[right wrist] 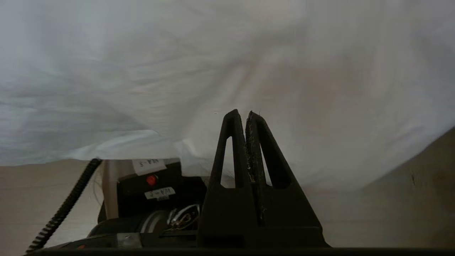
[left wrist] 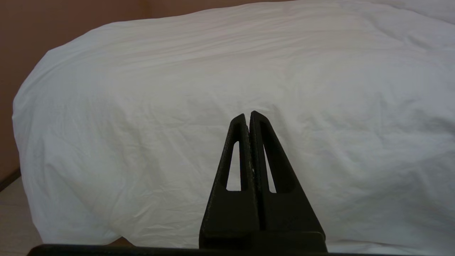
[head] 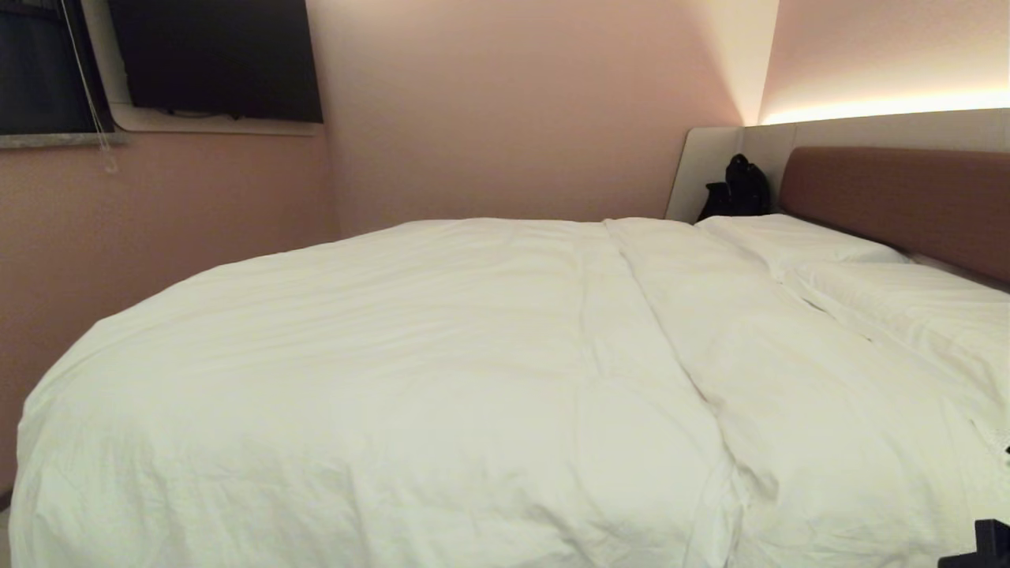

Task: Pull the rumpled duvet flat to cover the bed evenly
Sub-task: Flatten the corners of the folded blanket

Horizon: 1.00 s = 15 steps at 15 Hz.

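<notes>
The puffy white duvet (head: 394,355) lies spread over the bed (head: 899,197) and hangs down its near side, with a long fold ridge (head: 671,347) running across it towards the pillows. My left gripper (left wrist: 249,114) is shut and empty, pointing at the duvet's (left wrist: 177,106) hanging side from a short way off. My right gripper (right wrist: 242,113) is shut too, holding nothing, in front of the duvet's (right wrist: 284,71) lower hem near the floor. A black part of my right arm (head: 986,546) shows at the head view's bottom right corner.
Two white pillows (head: 797,237) (head: 915,304) lie against the brown headboard. A black bag (head: 742,189) stands at the bed's far corner. A dark screen (head: 217,59) hangs on the pink wall. My base with a red button (right wrist: 151,180) and a coiled cable (right wrist: 67,206) sits by the hem.
</notes>
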Tool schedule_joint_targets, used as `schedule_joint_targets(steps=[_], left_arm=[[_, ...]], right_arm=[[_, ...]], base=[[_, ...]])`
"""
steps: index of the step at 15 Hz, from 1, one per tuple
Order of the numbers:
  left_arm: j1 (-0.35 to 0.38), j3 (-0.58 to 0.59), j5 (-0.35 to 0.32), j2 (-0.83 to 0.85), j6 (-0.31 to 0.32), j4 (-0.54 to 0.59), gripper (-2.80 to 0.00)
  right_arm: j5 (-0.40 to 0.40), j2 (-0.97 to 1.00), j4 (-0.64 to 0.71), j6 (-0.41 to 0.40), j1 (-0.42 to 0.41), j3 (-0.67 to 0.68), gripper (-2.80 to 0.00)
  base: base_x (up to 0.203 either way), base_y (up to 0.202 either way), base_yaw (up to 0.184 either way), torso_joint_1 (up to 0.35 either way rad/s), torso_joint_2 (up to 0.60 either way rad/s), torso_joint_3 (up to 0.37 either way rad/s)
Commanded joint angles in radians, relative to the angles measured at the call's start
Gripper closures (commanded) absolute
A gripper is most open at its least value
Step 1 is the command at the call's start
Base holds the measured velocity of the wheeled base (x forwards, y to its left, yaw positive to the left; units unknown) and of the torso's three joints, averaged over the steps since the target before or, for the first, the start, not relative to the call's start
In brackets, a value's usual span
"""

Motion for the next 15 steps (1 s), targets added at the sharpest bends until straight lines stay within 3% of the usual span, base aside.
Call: schedule_joint_targets(steps=[1, 6, 7, 15], left_arm=[[0.001, 0.000, 0.000, 0.002, 0.000, 0.000, 0.00], [0.001, 0.000, 0.000, 0.002, 0.000, 0.000, 0.00], [0.001, 0.000, 0.000, 0.002, 0.000, 0.000, 0.00], [0.001, 0.000, 0.000, 0.002, 0.000, 0.000, 0.00]], right_arm=[[-0.048, 0.138, -0.244, -0.003, -0.033, 0.053, 0.00], [-0.052, 0.268, -0.477, -0.002, -0.044, 0.146, 0.00], [-0.054, 0.290, -0.510, -0.002, -0.047, 0.147, -2.80], [-0.054, 0.356, -0.663, -0.003, -0.047, 0.142, -2.80]], base=[[0.000, 0.000, 0.000, 0.000, 0.00, 0.000], [0.000, 0.000, 0.000, 0.000, 0.00, 0.000], [0.000, 0.000, 0.000, 0.000, 0.00, 0.000], [0.000, 0.000, 0.000, 0.000, 0.00, 0.000]])
